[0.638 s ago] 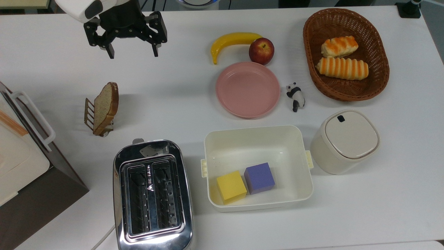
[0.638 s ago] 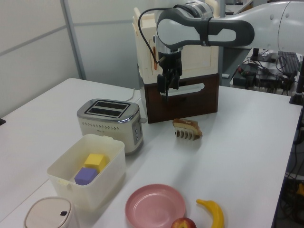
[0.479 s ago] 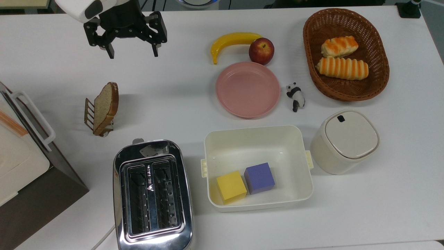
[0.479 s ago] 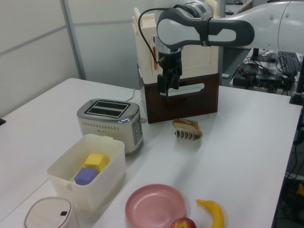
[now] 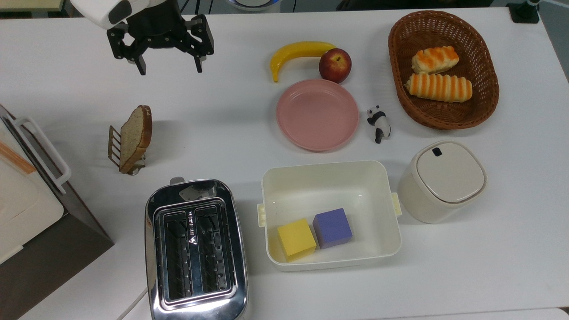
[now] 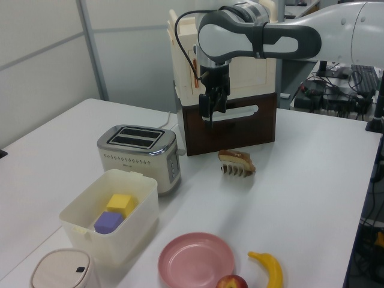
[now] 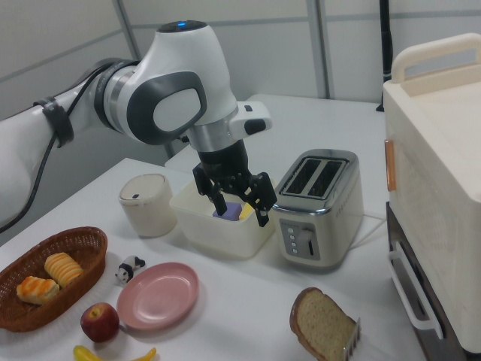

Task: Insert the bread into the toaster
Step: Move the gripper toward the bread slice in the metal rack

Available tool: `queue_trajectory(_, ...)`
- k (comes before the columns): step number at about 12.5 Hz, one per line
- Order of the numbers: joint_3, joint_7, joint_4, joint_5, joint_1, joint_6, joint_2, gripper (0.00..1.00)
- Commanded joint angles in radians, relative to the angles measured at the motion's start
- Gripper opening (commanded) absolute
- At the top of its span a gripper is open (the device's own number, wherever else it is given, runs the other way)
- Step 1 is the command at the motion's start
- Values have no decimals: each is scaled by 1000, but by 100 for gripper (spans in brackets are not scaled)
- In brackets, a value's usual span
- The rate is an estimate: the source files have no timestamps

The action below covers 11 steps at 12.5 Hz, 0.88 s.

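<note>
White desk [image 5: 249,133] under grey wall panels: nothing of my task is done yet. I see the bread [image 5: 135,137] propped upright in its small rack [image 5: 116,146], apart from the toaster [image 5: 194,250], whose slots are empty. My gripper [image 5: 170,70] hangs released and empty above the desk; grasp, carry and drop-in remain.

On a white bench [image 5: 489,266], a pink plate [image 5: 317,114] is seen beside a banana [image 5: 295,53] and a red apple [image 5: 334,65]. Two striped rolls [image 5: 438,86] are held in a wicker basket [image 5: 400,80]. A yellow cube [image 5: 296,239] and a purple cube [image 5: 332,228] are kept in a cream tub [image 5: 329,175], touching each other. A panda figurine [image 5: 378,123] and a lidded cream bin [image 5: 440,181] are placed nearby.
</note>
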<state>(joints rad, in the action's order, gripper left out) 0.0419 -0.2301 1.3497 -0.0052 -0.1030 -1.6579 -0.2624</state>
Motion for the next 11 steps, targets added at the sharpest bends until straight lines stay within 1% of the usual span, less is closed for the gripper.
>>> queue_trajectory(1,7,11,26,-25,6,-5,29,100)
queue_trajectory(4,10,12,28,-25,3,9,43,100)
queue_trajectory(5,15,9,28,-27,3,30,43,100)
queue_trajectory(8,18,8,29,-35,3,32,34,100)
queue_trajectory(9,16,0,29,-47,3,27,31,100)
queue_trajectory(11,16,-41,29,-47,3,35,31,100)
